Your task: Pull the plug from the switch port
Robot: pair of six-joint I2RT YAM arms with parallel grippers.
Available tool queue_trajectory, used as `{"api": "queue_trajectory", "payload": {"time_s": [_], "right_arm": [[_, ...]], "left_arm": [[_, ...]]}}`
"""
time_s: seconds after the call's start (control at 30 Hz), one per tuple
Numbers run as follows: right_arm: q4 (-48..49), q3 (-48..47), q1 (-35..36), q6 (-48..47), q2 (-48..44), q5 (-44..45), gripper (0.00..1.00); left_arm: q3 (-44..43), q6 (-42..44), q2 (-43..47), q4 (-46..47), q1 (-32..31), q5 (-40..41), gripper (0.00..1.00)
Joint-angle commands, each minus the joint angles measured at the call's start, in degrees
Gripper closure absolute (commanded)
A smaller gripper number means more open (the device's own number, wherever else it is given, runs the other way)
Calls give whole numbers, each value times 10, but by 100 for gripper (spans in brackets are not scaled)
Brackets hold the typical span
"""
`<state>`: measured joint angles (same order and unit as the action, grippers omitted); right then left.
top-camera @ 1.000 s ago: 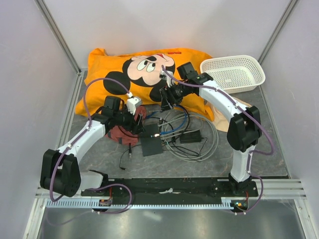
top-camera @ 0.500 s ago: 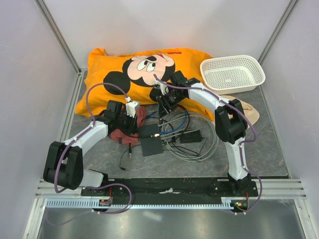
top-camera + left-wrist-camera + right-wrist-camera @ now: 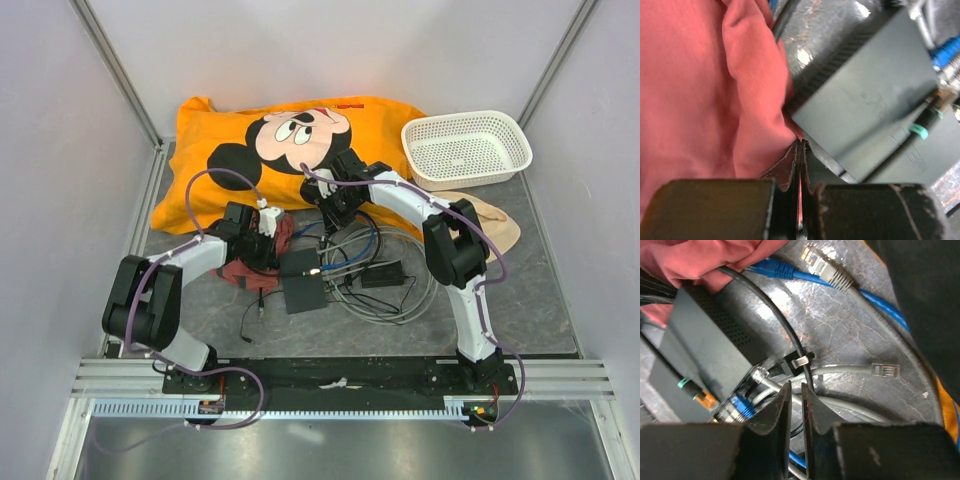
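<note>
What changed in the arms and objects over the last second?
Both arms folded inward: the left elbow swung right, the right elbow left, and the right pincer shifted slightly left above the cables. Nothing was grasped or released. The switch, red cloth and basket stayed put.

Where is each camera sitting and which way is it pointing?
Top external: above, behind the bases, looking down on the table; left arm and right arm show.
Left wrist: looks past the left gripper at red cloth and the switch.
Right wrist: looks past the right gripper at cables by the switch.
Shared: the switch, all three.
</note>
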<state>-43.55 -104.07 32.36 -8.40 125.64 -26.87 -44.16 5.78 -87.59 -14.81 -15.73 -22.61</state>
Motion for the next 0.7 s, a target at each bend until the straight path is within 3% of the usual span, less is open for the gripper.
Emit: {"api": "queue_trajectory", "payload": {"time_s": [0.0,0.1,0.4,0.5,0.67], "right_arm": [[19,10,8,-4,-2,71,83],[18,44,-2,-12,-11,105,87],[12,156,16,-15,-80,76,88],[16,193,44,-6,-129,69,88],[24,216,65,0,-168,141,87]], "left_arm": [[-50,6,-28,39,-11,-11,98],[-93,12,-58,38,-25,-9,98],[-203,38,-115,1,-32,18,98],[-200,38,-94,-15,-31,16,98],[-166,14,-5,-32,-31,14,96]]}}
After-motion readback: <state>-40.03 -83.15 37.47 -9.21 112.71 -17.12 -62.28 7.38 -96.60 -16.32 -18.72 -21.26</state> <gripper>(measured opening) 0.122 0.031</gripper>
